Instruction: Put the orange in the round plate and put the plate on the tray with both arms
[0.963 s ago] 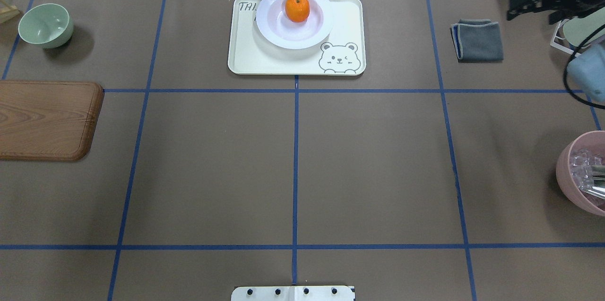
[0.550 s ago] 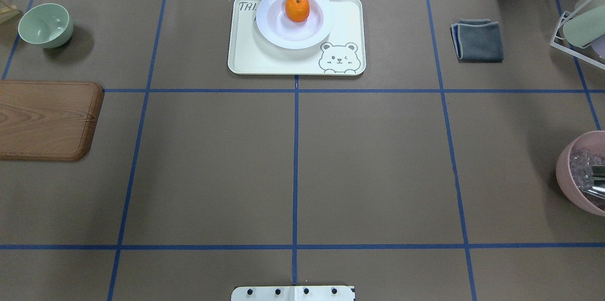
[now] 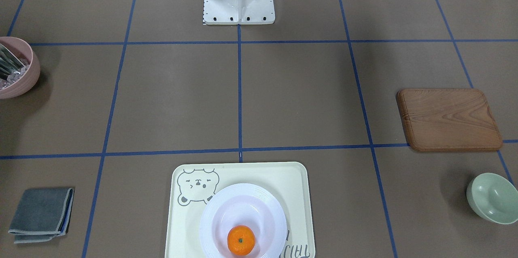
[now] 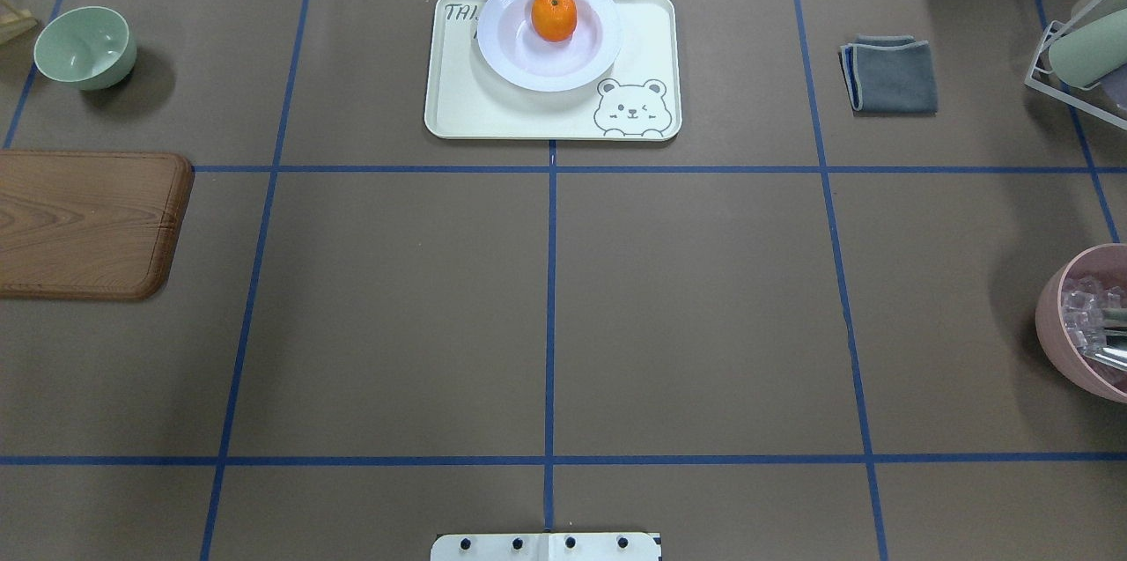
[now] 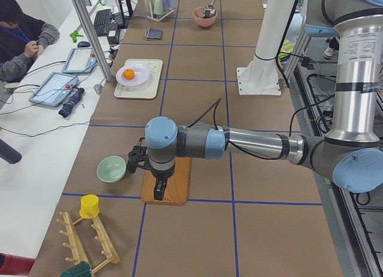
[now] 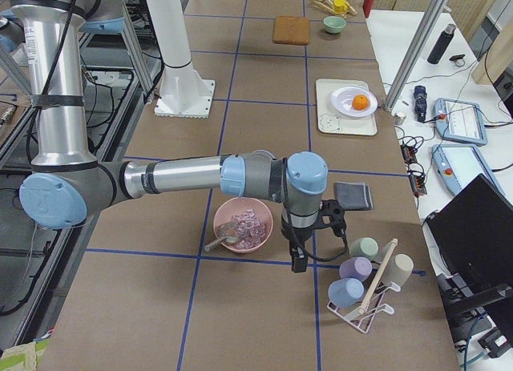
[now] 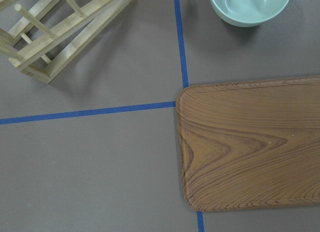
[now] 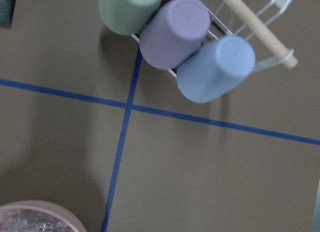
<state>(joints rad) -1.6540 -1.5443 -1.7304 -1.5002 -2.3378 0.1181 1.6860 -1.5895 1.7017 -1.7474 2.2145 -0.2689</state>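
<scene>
Withdrawn from the overhead view since a second ago: the right arm, which then showed at the far right corner of the desk (image 4: 396, 306); we find the plate, fruit and tray unshifted. Item one, the orange (image 4: 554, 15), lies in the well of the round plate (image 4: 528, 63), off-centre toward the far edge. Item two, the round plate, rests on the tray (image 4: 475, 114), its rim overhanging the tray's far side and covering part of the lettering. Item three, the tray, sits at the middle of the desk's far edge, bear drawing uncovered. Item four, the left hand (image 5: 158, 192), points downward above the wooden board (image 4: 84, 222) at the left edge, just beside the green bowl (image 4: 85, 47); it shows only in the left-side view, so we cannot tell whether its fingers are spread or pressed together. Item five, the right hand (image 6: 298, 263), points downward above the desk near the right edge, between the pink bowl (image 4: 1054, 319) and the purple cup (image 8: 174, 31); it shows only in the right-side view, and we cannot tell its state either. Sundry: a folded grey cloth (image 4: 891, 75) toward the far right corner; a wooden peg rack (image 7: 60, 36) beyond the left edge's bowl.
</scene>
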